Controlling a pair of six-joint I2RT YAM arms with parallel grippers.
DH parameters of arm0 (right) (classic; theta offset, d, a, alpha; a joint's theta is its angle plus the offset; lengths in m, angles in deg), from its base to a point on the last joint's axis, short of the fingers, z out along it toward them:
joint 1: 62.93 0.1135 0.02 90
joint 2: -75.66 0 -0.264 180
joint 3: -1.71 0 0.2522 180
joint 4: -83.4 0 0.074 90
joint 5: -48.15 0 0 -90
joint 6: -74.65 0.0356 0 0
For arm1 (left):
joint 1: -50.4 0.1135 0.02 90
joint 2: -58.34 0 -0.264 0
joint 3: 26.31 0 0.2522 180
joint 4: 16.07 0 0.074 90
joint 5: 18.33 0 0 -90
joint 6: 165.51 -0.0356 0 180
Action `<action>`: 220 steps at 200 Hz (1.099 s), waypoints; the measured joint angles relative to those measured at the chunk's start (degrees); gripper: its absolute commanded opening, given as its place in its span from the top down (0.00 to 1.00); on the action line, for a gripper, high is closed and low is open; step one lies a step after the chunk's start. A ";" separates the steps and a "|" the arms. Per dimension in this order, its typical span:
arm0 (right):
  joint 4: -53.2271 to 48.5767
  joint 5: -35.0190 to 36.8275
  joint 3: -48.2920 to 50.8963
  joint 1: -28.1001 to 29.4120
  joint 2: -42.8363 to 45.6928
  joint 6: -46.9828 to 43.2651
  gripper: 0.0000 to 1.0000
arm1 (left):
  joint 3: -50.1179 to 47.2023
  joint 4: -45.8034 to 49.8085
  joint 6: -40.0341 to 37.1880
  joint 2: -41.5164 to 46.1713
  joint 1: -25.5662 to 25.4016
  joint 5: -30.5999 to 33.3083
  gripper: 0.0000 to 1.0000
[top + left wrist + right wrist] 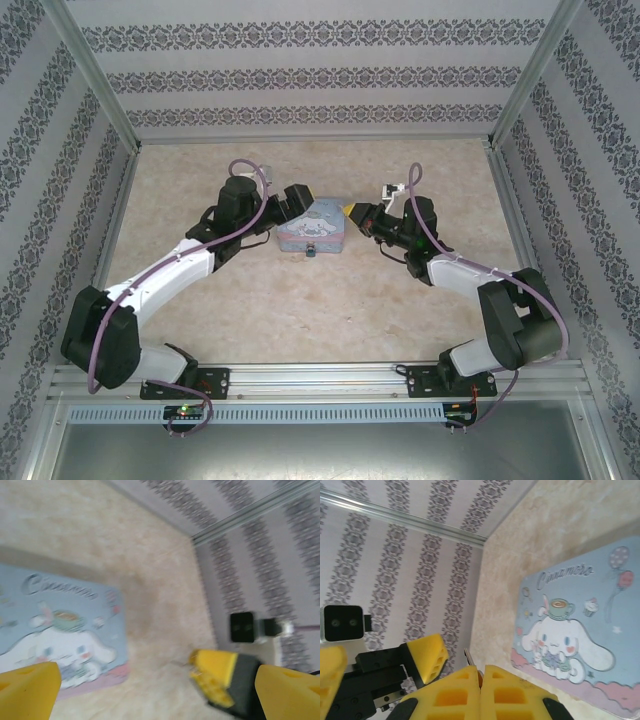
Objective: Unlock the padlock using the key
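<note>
The tiny dark padlock [311, 251] sits at the near edge of the pastel-blue cartoon tin box [312, 231]. My right gripper [352, 211] hovers just right of the box, shut on the key [470, 658]. The key's thin metal blade pokes out above the pressed-together yellow pads [460, 690]. My left gripper [302, 199] is at the box's far left corner, open wide with nothing between its fingers [27, 687]. In the blurred left wrist view, the right gripper [216, 672] faces the open left jaws over bare table beside the box [60, 630].
Patterned walls with metal corner posts [508, 100] enclose the table on three sides. Bare beige tabletop [320, 320] lies between the box and the arm bases. The box lid [580, 630] lies flat in the right wrist view.
</note>
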 measured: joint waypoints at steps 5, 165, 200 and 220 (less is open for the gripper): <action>-1.49 -0.11 -0.46 -0.02 0.00 -0.72 1.00 | 0.00 2.16 -1.29 0.15 -0.02 0.70 0.00; -14.10 -3.28 -12.24 1.05 -12.09 -6.25 1.00 | -14.82 -0.20 -14.51 -6.21 -4.72 -0.17 0.05; -14.03 -3.32 -13.33 1.55 -14.34 -6.25 1.00 | -14.82 -5.01 -15.91 -10.43 -5.07 0.02 0.09; -14.01 -3.32 -14.21 1.53 -16.15 -6.25 1.00 | -14.82 -8.07 -16.79 -12.37 -5.07 0.02 0.10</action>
